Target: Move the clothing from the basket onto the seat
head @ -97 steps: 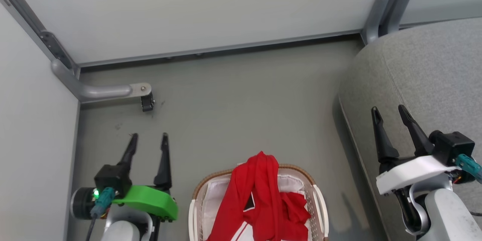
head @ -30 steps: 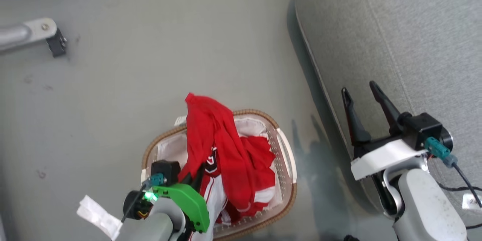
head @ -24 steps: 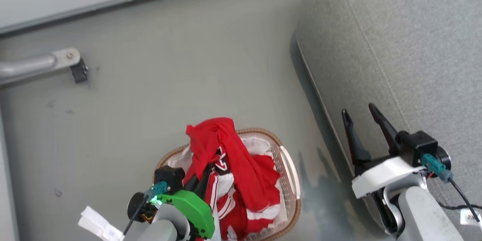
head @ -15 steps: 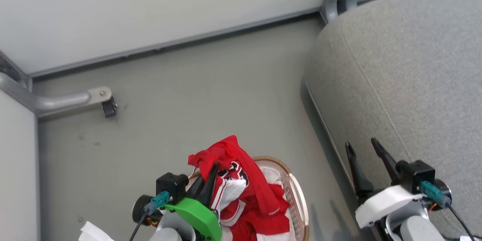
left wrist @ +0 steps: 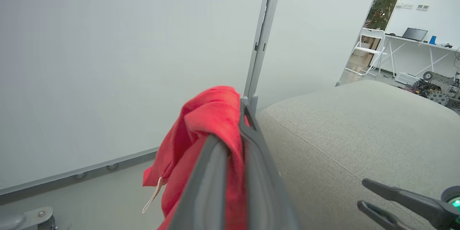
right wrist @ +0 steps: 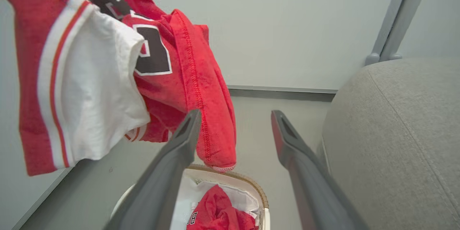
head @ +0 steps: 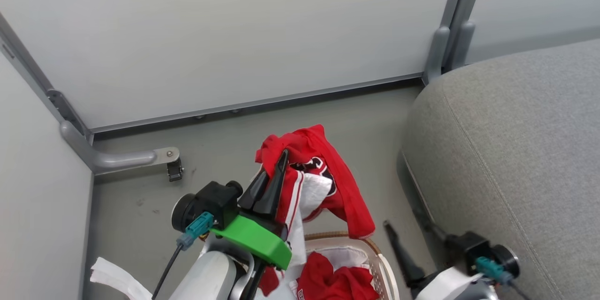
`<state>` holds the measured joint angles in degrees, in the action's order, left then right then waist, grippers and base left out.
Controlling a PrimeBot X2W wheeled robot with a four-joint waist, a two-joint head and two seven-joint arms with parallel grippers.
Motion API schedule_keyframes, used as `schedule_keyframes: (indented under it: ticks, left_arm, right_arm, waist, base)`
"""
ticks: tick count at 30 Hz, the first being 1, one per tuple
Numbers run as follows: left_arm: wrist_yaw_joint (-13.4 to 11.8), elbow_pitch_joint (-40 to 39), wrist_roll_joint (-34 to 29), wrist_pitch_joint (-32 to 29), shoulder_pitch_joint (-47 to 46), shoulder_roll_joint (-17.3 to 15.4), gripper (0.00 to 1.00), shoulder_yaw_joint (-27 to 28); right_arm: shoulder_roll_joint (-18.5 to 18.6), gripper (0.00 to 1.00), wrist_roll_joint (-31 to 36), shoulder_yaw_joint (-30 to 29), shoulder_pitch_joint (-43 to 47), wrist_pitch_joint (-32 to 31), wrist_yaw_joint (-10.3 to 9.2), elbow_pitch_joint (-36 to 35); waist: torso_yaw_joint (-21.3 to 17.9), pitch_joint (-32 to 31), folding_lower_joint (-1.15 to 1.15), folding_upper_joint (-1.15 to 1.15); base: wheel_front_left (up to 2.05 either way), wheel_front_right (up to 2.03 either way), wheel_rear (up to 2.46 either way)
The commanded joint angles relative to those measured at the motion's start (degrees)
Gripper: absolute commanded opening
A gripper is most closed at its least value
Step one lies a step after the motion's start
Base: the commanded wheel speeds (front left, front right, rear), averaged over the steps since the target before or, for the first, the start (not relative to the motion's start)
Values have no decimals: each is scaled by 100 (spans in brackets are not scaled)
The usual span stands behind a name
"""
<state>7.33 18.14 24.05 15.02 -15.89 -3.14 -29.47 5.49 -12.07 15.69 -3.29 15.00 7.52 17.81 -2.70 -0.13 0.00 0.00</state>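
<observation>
Pale partition panels (head: 234, 33) on grey metal posts close off a corner of grey floor (head: 225, 145), where a wheeled two-armed robot works beside a sofa. Its left gripper (head: 276, 164), mounted on a green wrist housing, has its two dark fingers pressed together on a fold of the clothing (head: 347, 187), a bright red jersey with white stripe trim and black-and-white lettering. The jersey hangs in the air from the fingertips, above the basket (head: 372, 246) and short of the seat (head: 515, 150), the large grey upholstered cushion that rises on the robot's right. One white-backed panel of the garment droops down past the green housing towards the basket's brown woven rim. More red fabric (head: 337, 283) lies inside on the white liner (head: 349, 255); whether it belongs to the same garment cannot be told. The right gripper (right wrist: 235, 115) hovers low between basket and seat, its fingers spread wide and holding nothing. A partition foot (head: 171, 168) stands on the floor to the left.
</observation>
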Motion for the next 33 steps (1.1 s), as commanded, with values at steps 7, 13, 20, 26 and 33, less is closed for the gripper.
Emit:
schedule_keyframes:
  ticks: [7, 13, 20, 26, 33]
  left_arm:
    - [20, -254, -115, 23, -31, -10, 0, -256]
    - [20, -324, 3, 23, 21, 6, 0, -591]
    - [21, -358, 214, 23, 36, 18, 0, -1008]
    - [21, -364, 374, 23, 109, 23, 0, -1280]
    - [21, -379, 443, 23, 176, 21, 0, -1228]
  right_arm:
    - [196, 100, -140, 1418, -476, 27, -6, -315]
    - [143, 100, -348, 2065, -1048, 26, -6, -457]
    - [-87, 100, -245, 1986, -1387, 27, -6, 74]
    - [-232, 0, -363, 2030, -1419, 25, -6, 469]
    - [-239, 0, -559, 2004, -1272, 26, -6, 479]
  waist:
    - [157, -113, 0, 0]
    - [337, -104, 0, 0]
    - [637, -115, 0, 0]
    - [832, -143, 0, 0]
    - [789, -146, 0, 0]
  base:
    - [0, 0, 0]
    - [0, 0, 0]
    - [0, 0, 0]
    - [0, 0, 0]
    - [0, 0, 0]
